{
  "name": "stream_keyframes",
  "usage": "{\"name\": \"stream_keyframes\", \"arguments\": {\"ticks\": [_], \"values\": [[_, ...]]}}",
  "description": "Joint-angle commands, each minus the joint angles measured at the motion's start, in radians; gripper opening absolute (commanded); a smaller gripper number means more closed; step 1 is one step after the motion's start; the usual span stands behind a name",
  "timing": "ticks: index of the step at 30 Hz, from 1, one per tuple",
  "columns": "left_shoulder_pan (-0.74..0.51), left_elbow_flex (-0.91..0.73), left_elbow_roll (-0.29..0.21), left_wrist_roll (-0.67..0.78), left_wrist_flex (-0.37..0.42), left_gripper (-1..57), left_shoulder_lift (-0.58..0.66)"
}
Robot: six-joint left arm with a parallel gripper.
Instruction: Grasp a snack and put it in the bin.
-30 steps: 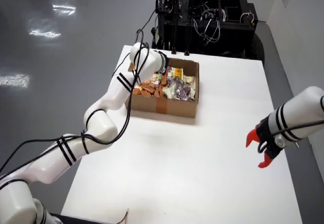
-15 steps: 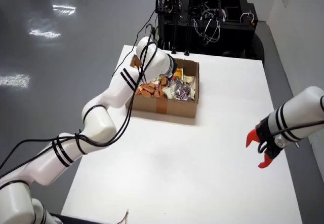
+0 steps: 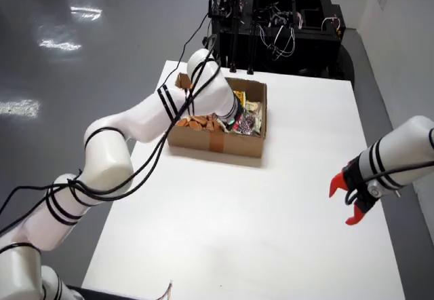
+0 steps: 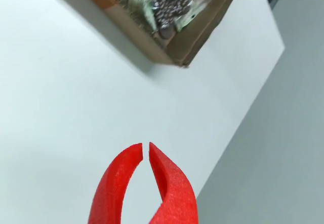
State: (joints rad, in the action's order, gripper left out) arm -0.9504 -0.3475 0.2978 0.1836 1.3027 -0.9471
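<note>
My jaws sit low in the cardboard box (image 3: pixel 224 142) among the snack packets (image 3: pixel 249 120), hidden behind my wrist (image 3: pixel 218 98); open or closed, I cannot tell. Closing blind there, I might snag the wall or lift two packets.

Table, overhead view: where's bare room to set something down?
Bare: the table from the cardboard box to the near edge, and the strip right of the box. Crowded: the box itself, packed with snacks, white arm reaching in; red gripper hangs at the right edge.
</note>
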Motion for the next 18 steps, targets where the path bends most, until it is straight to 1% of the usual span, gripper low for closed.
{"name": "stream_keyframes", "arguments": {"ticks": [1, 6, 11, 14, 18], "values": [[-0.039, -0.146, -0.006, 0.023, -0.01, 2.5, 0.084], [-0.087, -0.299, -0.015, 0.045, -0.029, 1.5, 0.174], [-0.13, -0.444, -0.044, 0.069, -0.072, 0.4, 0.262], [-0.153, -0.541, -0.064, 0.084, -0.108, 0.1, 0.323], [-0.178, -0.691, -0.094, 0.103, -0.178, -0.1, 0.422]]}}
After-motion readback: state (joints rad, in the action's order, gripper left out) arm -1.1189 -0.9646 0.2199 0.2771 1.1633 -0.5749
